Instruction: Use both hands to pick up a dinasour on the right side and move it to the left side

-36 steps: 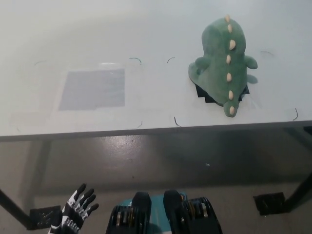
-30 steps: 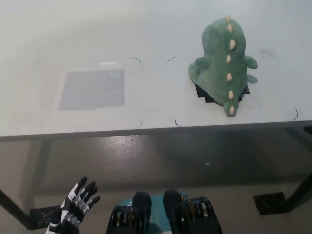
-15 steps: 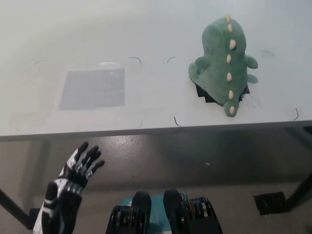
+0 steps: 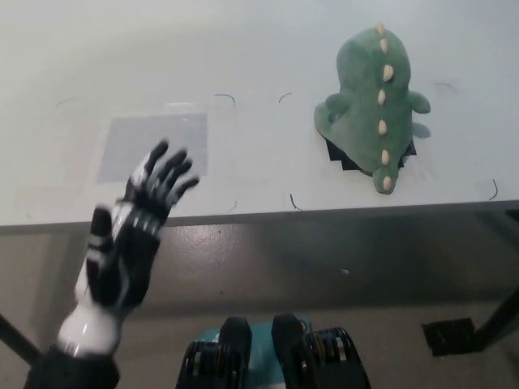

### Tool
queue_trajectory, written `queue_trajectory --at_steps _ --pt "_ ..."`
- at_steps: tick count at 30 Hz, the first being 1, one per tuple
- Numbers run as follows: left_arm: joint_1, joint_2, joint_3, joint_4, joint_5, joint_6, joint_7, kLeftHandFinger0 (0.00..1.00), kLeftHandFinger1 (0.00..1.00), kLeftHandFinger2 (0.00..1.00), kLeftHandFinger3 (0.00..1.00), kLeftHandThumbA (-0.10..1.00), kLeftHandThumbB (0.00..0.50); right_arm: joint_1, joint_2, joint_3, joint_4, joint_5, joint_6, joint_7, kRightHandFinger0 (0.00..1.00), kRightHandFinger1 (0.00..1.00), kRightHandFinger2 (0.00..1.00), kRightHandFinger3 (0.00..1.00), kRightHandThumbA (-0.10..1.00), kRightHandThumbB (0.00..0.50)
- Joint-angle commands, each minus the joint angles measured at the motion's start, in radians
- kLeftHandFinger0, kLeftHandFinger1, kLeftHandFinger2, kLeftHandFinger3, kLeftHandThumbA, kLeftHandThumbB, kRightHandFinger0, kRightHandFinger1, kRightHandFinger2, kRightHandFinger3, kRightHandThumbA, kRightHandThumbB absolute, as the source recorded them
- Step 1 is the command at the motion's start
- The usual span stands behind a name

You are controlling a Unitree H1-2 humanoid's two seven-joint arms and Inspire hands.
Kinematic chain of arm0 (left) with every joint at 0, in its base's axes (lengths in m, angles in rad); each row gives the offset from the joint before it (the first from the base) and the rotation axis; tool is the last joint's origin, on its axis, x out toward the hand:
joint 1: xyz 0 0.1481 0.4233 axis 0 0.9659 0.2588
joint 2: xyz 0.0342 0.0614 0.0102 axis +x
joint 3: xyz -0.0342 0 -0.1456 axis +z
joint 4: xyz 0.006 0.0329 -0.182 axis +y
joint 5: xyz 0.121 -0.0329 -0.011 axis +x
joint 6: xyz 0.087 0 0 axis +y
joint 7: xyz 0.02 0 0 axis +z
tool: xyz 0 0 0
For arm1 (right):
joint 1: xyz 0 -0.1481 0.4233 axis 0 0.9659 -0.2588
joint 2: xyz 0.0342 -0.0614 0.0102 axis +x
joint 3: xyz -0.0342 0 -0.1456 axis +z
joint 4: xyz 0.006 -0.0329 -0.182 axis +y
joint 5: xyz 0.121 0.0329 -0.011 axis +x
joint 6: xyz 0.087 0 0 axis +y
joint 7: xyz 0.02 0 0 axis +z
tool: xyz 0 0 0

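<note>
A green plush dinosaur (image 4: 371,105) with cream spikes down its back sits on the right part of the white table (image 4: 259,57), its tail pointing toward the front edge. It rests on a small black patch (image 4: 340,158). My left hand (image 4: 134,223) is raised at the lower left, open with fingers spread, its fingertips reaching over the table's front edge near the grey patch. It is far to the left of the dinosaur and holds nothing. My right hand does not show.
A grey rectangular patch (image 4: 154,147) lies on the left part of the table. Thin curved marks dot the tabletop. The table's front edge (image 4: 259,217) runs across the middle, with dark floor and table legs below.
My left hand has risen from the bottom left corner up and forward, now reaching the table's front edge. The dinosaur has not moved.
</note>
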Motion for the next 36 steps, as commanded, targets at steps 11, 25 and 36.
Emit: queue_trajectory --at_steps 11,25,36 --pt "-0.378 -0.057 -0.041 0.252 0.066 0.026 0.021 1.0 1.0 1.0 1.0 1.0 0.474 -0.286 -0.03 0.009 0.087 -0.063 0.164 -0.09 1.0 1.0 1.0 1.0 1.0 0.436" --pt "-0.596 -0.094 -0.037 0.529 0.122 -0.002 0.04 1.0 1.0 1.0 1.0 1.0 0.491 -0.463 -0.027 0.055 0.293 -0.114 0.174 -0.066 1.0 1.0 1.0 1.0 1.0 0.268" --pt "-0.733 -0.149 0.012 0.851 0.128 -0.062 0.093 1.0 1.0 1.0 1.0 1.0 0.489 -0.611 -0.035 0.123 0.577 -0.139 0.164 -0.01 1.0 1.0 1.0 1.0 1.0 0.354"
